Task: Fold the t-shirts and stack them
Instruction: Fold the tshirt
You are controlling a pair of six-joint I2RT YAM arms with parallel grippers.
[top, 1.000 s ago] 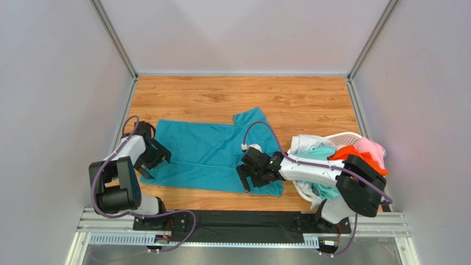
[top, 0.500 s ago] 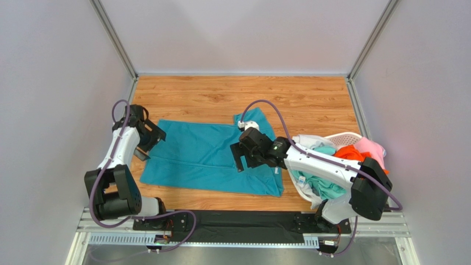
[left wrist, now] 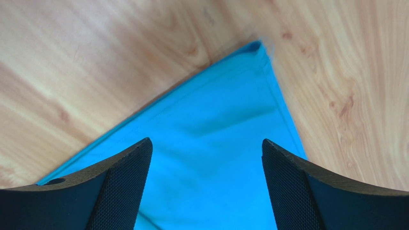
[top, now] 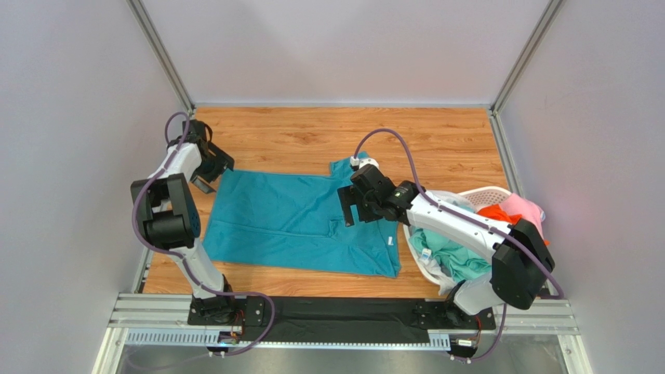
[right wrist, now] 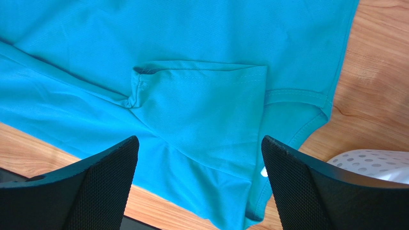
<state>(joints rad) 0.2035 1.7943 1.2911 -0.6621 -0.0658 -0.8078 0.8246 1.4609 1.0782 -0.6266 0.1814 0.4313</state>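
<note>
The teal-blue t-shirt point(top: 296, 222) lies spread on the wooden table, with one sleeve folded over its near right part. My left gripper point(top: 204, 179) is open and empty, above the shirt's far left corner point(left wrist: 257, 48). My right gripper point(top: 350, 210) is open and empty, above the shirt's right part, over the folded sleeve point(right wrist: 206, 91). The mint green point(top: 453, 261), orange point(top: 492, 214), pink point(top: 524, 206) and white point(top: 433, 201) t-shirts lie heaped in the basket at the right.
The white perforated laundry basket point(top: 484, 192) stands at the table's right edge; its rim shows in the right wrist view point(right wrist: 374, 160). Grey walls close in the left, far and right sides. Bare wood point(top: 351, 132) lies beyond the shirt.
My left gripper has moved from the shirt's near left edge to its far left corner. My right gripper has moved from the near right hem farther away, over the folded sleeve.
</note>
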